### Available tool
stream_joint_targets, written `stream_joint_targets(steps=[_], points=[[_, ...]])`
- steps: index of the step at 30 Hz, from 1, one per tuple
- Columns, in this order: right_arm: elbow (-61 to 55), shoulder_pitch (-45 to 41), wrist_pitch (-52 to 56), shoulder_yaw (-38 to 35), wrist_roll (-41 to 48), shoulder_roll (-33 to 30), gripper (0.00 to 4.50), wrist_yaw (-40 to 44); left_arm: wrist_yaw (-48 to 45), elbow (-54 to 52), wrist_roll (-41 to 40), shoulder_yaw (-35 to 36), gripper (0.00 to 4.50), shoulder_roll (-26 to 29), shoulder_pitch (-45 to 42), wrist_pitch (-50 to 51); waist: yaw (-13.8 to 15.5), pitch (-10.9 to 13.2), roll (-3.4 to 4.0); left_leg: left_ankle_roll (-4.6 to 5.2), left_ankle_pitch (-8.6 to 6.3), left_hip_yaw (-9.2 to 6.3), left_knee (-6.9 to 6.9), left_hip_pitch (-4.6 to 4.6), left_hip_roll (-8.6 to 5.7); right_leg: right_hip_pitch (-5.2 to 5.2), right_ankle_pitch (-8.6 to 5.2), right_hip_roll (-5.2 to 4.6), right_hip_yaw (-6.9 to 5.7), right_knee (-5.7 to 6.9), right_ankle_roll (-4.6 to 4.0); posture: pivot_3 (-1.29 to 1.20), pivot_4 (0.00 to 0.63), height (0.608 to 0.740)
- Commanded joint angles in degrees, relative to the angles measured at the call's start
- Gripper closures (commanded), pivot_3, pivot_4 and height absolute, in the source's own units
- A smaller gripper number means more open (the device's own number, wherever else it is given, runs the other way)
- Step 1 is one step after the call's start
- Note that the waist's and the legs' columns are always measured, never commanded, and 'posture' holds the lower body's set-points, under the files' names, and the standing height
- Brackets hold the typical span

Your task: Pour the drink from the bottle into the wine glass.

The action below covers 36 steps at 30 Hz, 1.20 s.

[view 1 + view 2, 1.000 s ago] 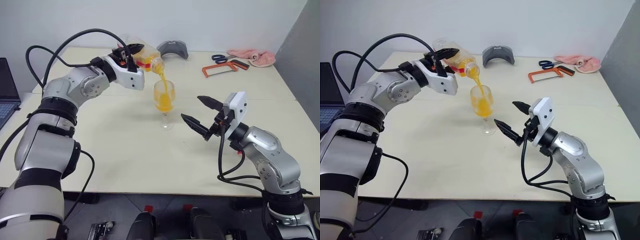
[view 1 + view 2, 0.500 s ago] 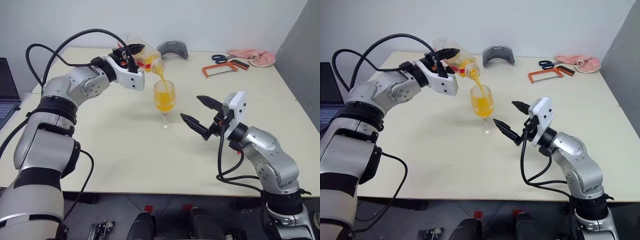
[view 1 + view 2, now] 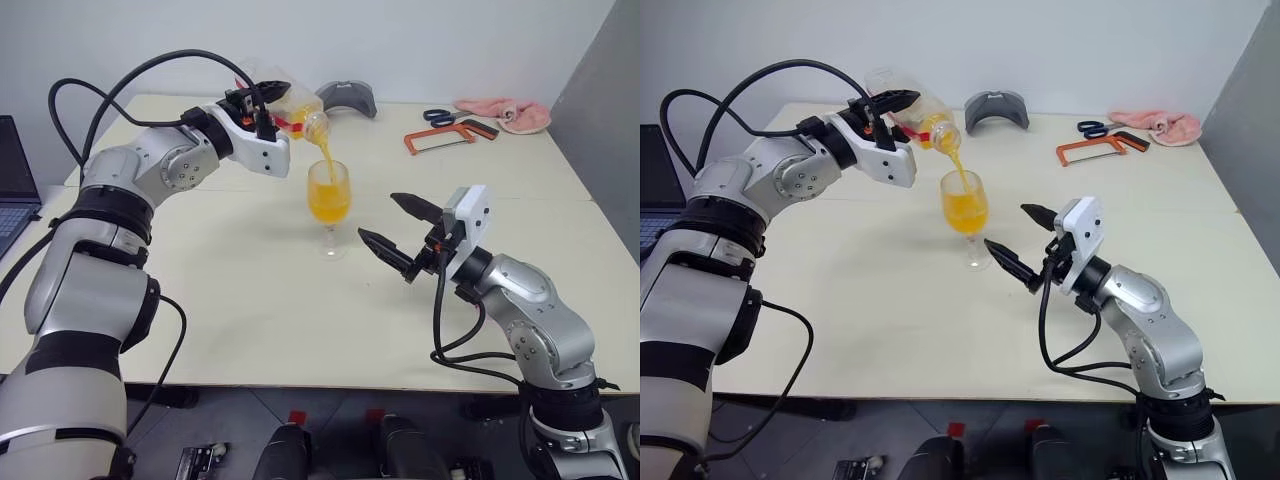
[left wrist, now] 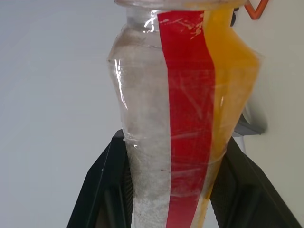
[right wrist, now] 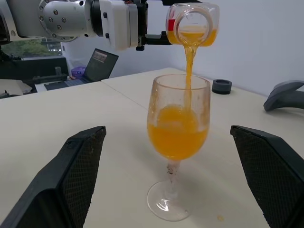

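While the left gripper is clamping the tilted bottle above the wine glass, the head views are showing the drink streaming in an orange thread into the bowl. The glass is standing upright on the pale table, with the right gripper hanging just beside it, its fingers spread wide and holding nothing.

Looking along the left wrist, both black fingers are pressing the bottle's sides, its red stripe facing the camera.

From the right wrist, the glass is sitting between the splayed fingers, roughly half full.
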Motion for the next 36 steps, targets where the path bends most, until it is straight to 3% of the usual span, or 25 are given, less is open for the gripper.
stream_joint_targets(steps=[1, 14, 24, 31, 36], points=[[-1.29, -0.09, -1.24, -0.27, 0.23, 0.12, 0.00, 0.01, 1.09, -0.48, 0.09, 0.32, 2.81, 1.49, -2.60, -0.46, 0.00, 0.00, 0.00, 0.00, 0.00, 0.00, 0.00, 0.00, 0.00, 0.00, 0.00, 0.00, 0.00, 0.00, 0.00, 0.00, 0.150, 0.740], [-1.29, -0.11, -1.31, 0.19, 0.04, 0.12, 0.00, 0.15, 0.46, -0.38, -0.87, 1.09, 2.81, 0.92, -2.10, -0.73, 0.00, 0.00, 0.00, 0.00, 0.00, 0.00, 0.01, 0.00, 0.00, 0.00, 0.00, 0.00, 0.00, 0.01, 0.00, 0.00, 0.150, 0.740], [-1.36, -0.15, -1.62, 1.10, -0.54, -0.19, 0.00, 0.26, -6.08, -1.42, -8.91, 4.50, 2.81, -0.90, 0.87, -0.02, -0.05, 0.00, 0.00, 0.00, 0.00, 0.01, 0.01, 0.01, 0.01, 0.00, 0.00, 0.00, 0.00, 0.01, 0.00, 0.00, 0.150, 0.740], [-0.27, -1.03, -4.26, 2.94, -3.52, -0.76, 0.00, 1.57, -22.79, -5.74, -28.76, 15.53, 2.81, -6.80, 6.87, 8.67, -0.27, -0.01, 0.00, -0.02, 0.01, -0.01, 0.06, -0.01, 0.03, 0.00, 0.00, -0.01, -0.01, 0.03, 0.00, 0.00, 0.150, 0.740], [0.29, -2.53, -5.19, 4.52, -4.74, -0.92, 0.00, 2.98, -31.97, -15.83, -43.99, 24.80, 2.81, -10.52, 13.16, 24.08, -1.08, -0.01, 0.00, -0.18, 0.10, -0.05, 0.07, 0.00, 0.10, 0.00, 0.00, -0.01, -0.01, 0.08, -0.01, 0.00, 0.150, 0.740]])
